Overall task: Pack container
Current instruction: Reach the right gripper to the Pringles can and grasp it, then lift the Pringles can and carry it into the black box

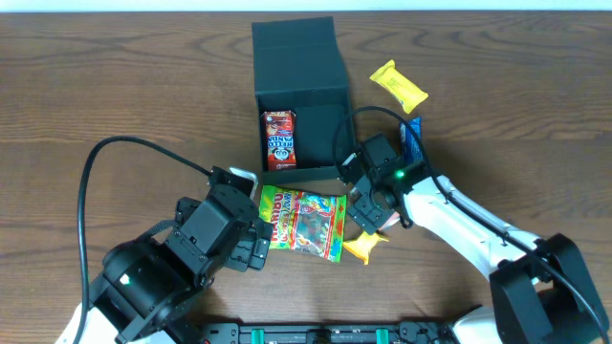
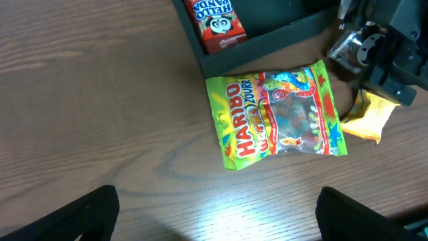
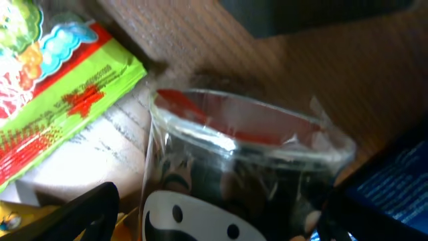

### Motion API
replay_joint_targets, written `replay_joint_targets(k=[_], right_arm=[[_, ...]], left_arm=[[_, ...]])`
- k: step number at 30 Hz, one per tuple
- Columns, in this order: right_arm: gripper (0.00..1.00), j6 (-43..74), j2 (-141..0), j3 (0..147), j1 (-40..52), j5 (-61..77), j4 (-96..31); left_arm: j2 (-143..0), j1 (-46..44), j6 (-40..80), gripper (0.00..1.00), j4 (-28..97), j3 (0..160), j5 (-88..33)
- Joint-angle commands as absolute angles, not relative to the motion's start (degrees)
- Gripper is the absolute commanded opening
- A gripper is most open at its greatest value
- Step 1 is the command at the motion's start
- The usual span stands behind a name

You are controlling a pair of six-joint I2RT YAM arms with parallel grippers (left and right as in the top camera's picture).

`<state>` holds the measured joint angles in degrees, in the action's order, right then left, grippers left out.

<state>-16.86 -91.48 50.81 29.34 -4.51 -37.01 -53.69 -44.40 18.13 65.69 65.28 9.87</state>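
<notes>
**A:** What can you actually read down there?

**B:** The red box says "HELLO PANDA" in white, with a panda face printed under the words. The bright green bag says "HARIBO" in red and "ZOURR" beside it. There is a smaller word below that I take for "WORMS", and gummy worms show through the bag's clear window.

**A:** Anything on the other packets?

**B:** Nothing legible. The yellow packet to the right of the container and the blue packet nearer the right arm are too small to read. The yellow-orange packet lies partly under the right arm.

**A:** And the container?

**B:** The container is a square box, matte dark teal-black. It sits at the far middle of the tabletop with its flap lid open at the back. The red box is inside against the left wall. The green bag lies flat just in front of the near wall.

**A:** Grippers?

**B:** The left gripper is released, fingers wide, nothing between them, above bare wood near the green bag. The right gripper is also spread wide. A clear-wrapped packet with dark contents lies between its fingers, not pinched as far as the wrist view shows.
</notes>
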Motion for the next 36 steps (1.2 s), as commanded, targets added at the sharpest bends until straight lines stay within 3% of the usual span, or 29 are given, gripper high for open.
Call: replay_joint_targets(k=[1, 17, 36], right_arm=[[0.91, -15.0, -91.5, 50.4, 30.2, -4.2, -36.1], [0.64, -12.2, -91.5, 50.4, 30.2, -4.2, -37.1], [0.66, -9.5, -80.9, 51.3, 30.8, -2.2, -40.6]], left_arm=[[-53.8, -44.3, 17.6, 0.95, 65.8, 65.2, 10.9], [-53.8, -44.3, 17.6, 0.95, 65.8, 65.2, 10.9], [-53.8, -44.3, 17.6, 0.95, 65.8, 65.2, 10.9]])
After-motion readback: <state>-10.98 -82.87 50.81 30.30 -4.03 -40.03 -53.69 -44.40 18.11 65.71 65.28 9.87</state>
